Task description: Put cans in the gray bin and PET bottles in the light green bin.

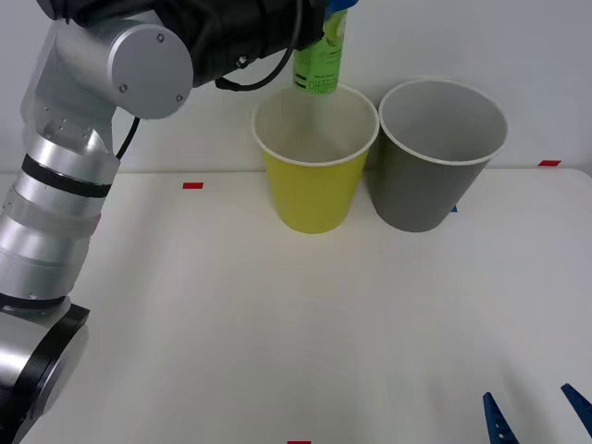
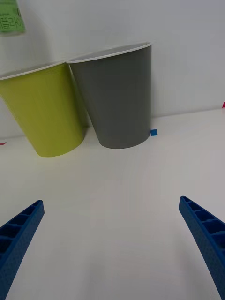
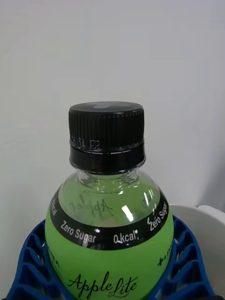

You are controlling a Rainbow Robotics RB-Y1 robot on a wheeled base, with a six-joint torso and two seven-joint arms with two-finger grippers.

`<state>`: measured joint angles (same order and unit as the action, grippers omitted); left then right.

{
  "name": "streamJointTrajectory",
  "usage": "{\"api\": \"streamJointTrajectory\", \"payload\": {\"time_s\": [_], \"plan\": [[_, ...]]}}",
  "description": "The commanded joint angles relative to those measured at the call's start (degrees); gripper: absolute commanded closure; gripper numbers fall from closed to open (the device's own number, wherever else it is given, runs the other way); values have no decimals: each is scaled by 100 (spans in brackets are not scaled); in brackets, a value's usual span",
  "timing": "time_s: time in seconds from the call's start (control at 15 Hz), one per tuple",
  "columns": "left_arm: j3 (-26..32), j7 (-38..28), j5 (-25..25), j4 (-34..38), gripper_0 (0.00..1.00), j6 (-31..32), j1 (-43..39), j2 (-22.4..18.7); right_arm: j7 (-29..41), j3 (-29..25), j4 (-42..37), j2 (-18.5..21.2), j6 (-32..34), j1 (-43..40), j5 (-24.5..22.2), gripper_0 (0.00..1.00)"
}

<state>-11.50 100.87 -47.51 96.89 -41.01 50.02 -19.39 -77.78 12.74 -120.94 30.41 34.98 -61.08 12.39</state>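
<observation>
From the left, the robot's left arm (image 1: 88,157) rises along the table's left side and reaches across the top of the front view. The left gripper (image 3: 110,276) is closed around one PET bottle (image 1: 321,57), its blue ribbed fingers (image 3: 30,262) cupping both sides of the green body below the black cap (image 3: 106,133). The bottle hangs in the air directly above the open mouth of the light green bin (image 1: 313,171), its lower end near the rim at the back and not touching it.

There are two bins, standing side by side at the far middle of the white table (image 1: 203,314), against the wall. The light green bin is on the left, and the gray bin (image 1: 435,157) is just beside it on the right, their rims touching or nearly so. Both stand upright.

Three red tape marks (image 1: 192,185) and one blue tape mark (image 2: 154,132) lie on the table.

At the lower right, the right gripper (image 2: 110,239) hovers low over the table, well apart from the bins, its jaws spread wide and empty.
</observation>
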Motion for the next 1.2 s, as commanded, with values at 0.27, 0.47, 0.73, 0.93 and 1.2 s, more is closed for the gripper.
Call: {"api": "streamJointTrajectory", "payload": {"time_s": [0.27,0.47,0.73,0.93,1.2], "plan": [[-520,-24,49,-337,100,621,-1,-39,0,0,0,0,0,0,0,0],[-704,12,75,-592,100,1025,-1,-65,0,0,0,0,0,0,0,0],[-704,29,163,-592,100,1025,-1,-135,0,0,0,0,0,0,0,0],[-704,29,225,-592,100,1025,-1,-179,0,0,0,0,0,0,0,0],[-704,-15,260,-592,60,1025,-1,-188,0,0,0,0,0,0,0,0]]}}
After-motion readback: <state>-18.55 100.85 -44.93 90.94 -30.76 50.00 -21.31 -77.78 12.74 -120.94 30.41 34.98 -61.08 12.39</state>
